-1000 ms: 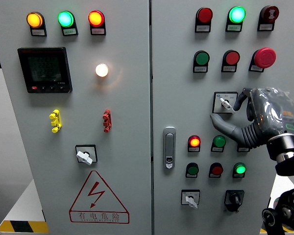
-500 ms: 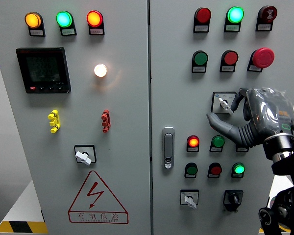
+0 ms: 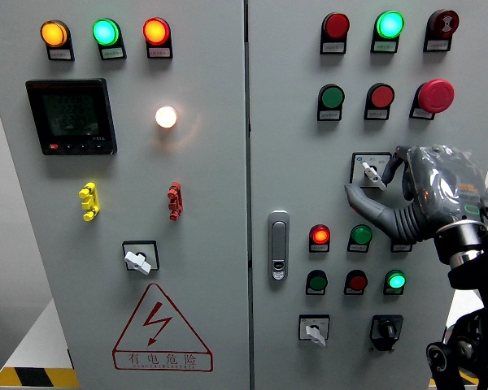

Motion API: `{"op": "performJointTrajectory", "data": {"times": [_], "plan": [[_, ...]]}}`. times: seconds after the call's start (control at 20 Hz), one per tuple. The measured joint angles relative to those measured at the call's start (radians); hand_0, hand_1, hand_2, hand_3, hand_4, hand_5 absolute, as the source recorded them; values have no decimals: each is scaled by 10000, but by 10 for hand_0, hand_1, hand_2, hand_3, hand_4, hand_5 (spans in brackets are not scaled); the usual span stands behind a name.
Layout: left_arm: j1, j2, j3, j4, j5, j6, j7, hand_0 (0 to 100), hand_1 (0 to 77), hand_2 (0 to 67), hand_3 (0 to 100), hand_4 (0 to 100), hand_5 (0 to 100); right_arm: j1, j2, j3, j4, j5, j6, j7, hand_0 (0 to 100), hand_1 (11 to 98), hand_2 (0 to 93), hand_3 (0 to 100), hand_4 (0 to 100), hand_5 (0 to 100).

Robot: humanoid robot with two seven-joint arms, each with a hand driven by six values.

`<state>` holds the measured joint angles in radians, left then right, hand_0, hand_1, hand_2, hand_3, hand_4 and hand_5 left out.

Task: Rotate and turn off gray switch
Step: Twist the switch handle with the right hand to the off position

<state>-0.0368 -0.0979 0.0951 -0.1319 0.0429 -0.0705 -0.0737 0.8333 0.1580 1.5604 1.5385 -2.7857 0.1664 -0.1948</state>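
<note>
Since the earlier frame our right hand (image 3: pixel 415 195) has edged slightly left, closer to the gray switch (image 3: pixel 372 172). On the left door we see the meter (image 3: pixel 71 116), a lit white lamp (image 3: pixel 166 117) and a warning triangle (image 3: pixel 162 328). Past the door handle (image 3: pixel 279 244), the gray switch sits mid-height on the right door. Our fingers (image 3: pixel 403 162) curl beside its knob with the thumb (image 3: pixel 366 203) below; whether they grip it we cannot tell.

Control cabinet (image 3: pixel 211 268): pale gray doors.
Gray switch (image 3: pixel 372 173) on white plate; red mushroom button (image 3: pixel 436 95); yellow-black hazard stripe (image 3: pixel 32 377); dark gray hand (image 3: pixel 427 195).
</note>
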Motion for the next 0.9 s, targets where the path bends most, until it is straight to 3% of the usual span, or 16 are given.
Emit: {"op": "performJointTrajectory", "data": {"times": [0.3,0.9], "plan": [[0,3,-1,0,0,0,0,881,0,132,187,81,109,12,0,-136,-24,-1,-53,-96,427,307,697,996,1000,1000],[0,0,-1,0,0,0,0,881,0,132,187,81,108,56,0,-368,-68,-15,-54,-321,573,331,700,999,1000,1000]]}}
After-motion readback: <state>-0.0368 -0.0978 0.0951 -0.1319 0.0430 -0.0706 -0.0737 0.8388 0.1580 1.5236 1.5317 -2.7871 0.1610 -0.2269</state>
